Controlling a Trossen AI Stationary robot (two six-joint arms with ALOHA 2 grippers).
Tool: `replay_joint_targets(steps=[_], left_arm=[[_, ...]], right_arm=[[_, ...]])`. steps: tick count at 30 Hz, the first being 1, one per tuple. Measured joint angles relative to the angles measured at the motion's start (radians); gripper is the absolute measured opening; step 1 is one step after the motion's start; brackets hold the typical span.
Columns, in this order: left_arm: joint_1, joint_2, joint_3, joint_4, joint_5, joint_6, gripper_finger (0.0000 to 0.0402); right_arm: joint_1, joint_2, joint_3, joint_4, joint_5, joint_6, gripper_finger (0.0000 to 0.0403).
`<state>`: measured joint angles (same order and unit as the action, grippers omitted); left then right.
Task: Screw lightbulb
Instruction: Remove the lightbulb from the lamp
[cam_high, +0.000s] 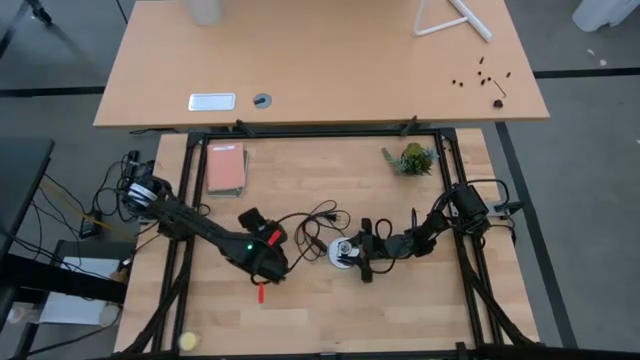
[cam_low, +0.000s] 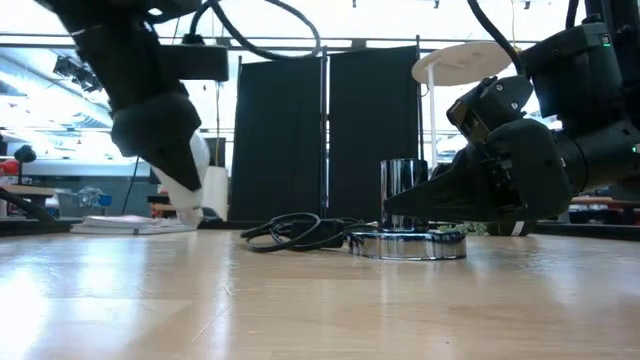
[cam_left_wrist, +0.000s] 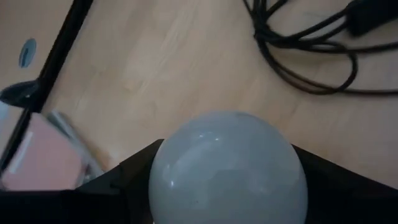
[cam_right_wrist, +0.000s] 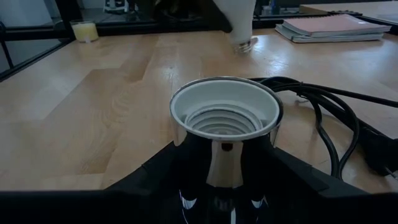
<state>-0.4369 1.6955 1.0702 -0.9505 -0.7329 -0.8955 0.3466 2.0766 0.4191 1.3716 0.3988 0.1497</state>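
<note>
The white lightbulb (cam_low: 190, 180) sits in my left gripper (cam_high: 266, 262), which is shut on it left of the socket. In the left wrist view its round globe (cam_left_wrist: 227, 168) fills the space between the fingers. The silvery socket (cam_right_wrist: 225, 115), an upright chrome cup with a threaded white inside, stands on its round disc (cam_low: 405, 243) on the table's middle. My right gripper (cam_high: 362, 258) is shut on it from the table's right side. In the right wrist view the bulb (cam_right_wrist: 241, 22) shows beyond the socket, screw base down. My left gripper pinches the bulb's round globe (cam_left_wrist: 186, 155) between its two fingers, slanting down from above. The bulb hangs below the fingers, a little tilted, with its greyish screw base (cam_right_wrist: 245, 43) low over the table; whether the base touches the wood, I cannot tell. My right gripper pinches the socket's chrome cup at its lower wall (cam_right_wrist: 217, 168), one finger on each side. The fingers come nearly level from the table's right side. The cup stands upright, and its disc (cam_high: 345, 252) rests on the table.
A black cord (cam_high: 312, 230) lies coiled on the table between the two grippers, running to the socket. A pink notebook (cam_high: 226, 168) lies at the far left, a small green plant (cam_high: 410, 158) at the far right. A yellowish round thing (cam_high: 188, 341) sits at the near left edge.
</note>
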Motion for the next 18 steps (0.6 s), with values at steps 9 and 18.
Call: replay_joint_targets(steps=[9, 18], left_arm=[[-0.029, -0.001, -0.114, 0.186, -0.055, -0.134, 0.0283], [-0.057, -0.002, -0.133, 0.198, -0.02, -0.21, 0.0283]], right_arm=[[0.0, 0.0, 0.0, 0.0, -0.001, 0.002, 0.0198], [0.0, 0.0, 0.0, -0.004, -0.001, 0.003, 0.0198]])
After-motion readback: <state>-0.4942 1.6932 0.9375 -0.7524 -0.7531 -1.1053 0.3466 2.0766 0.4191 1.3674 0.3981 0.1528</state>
